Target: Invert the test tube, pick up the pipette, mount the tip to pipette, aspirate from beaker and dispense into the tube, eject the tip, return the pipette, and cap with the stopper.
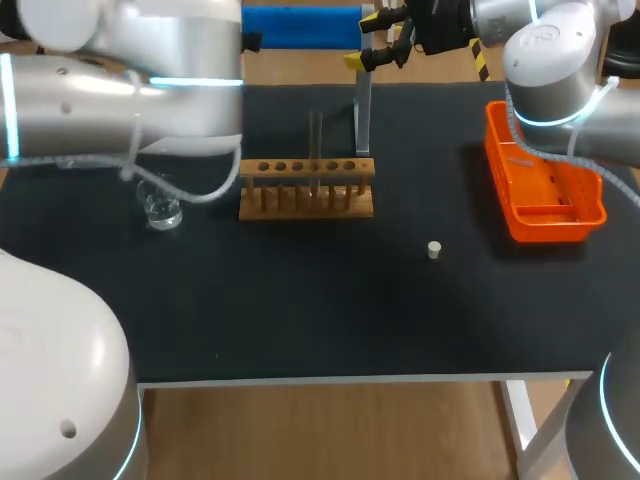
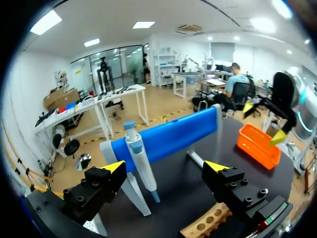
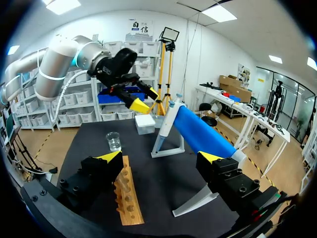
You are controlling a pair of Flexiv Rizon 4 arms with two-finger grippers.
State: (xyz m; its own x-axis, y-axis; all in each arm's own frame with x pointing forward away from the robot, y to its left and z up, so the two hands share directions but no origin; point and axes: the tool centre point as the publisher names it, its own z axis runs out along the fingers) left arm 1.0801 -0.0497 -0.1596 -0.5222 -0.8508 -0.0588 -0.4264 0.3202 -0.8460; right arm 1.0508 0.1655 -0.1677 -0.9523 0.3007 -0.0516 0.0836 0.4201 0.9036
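A clear test tube (image 1: 315,150) stands upright in the wooden rack (image 1: 307,190). The pipette (image 2: 139,161) hangs on the blue stand (image 2: 171,135) at the table's back edge. My left gripper (image 2: 165,168) is open and empty, just in front of the pipette. From the other side of the stand my right gripper (image 3: 161,156) faces the pipette (image 3: 165,124), open and empty; in the head view this gripper (image 1: 372,40) is above the stand's post. The water beaker (image 1: 162,211) sits left of the rack. A small white stopper (image 1: 434,250) lies on the mat right of the rack.
An orange basket stands at the right side of the black mat. A white box (image 3: 145,124) sits beyond the beaker (image 3: 113,141) near the stand. My left arm (image 1: 110,90) covers the back left of the table.
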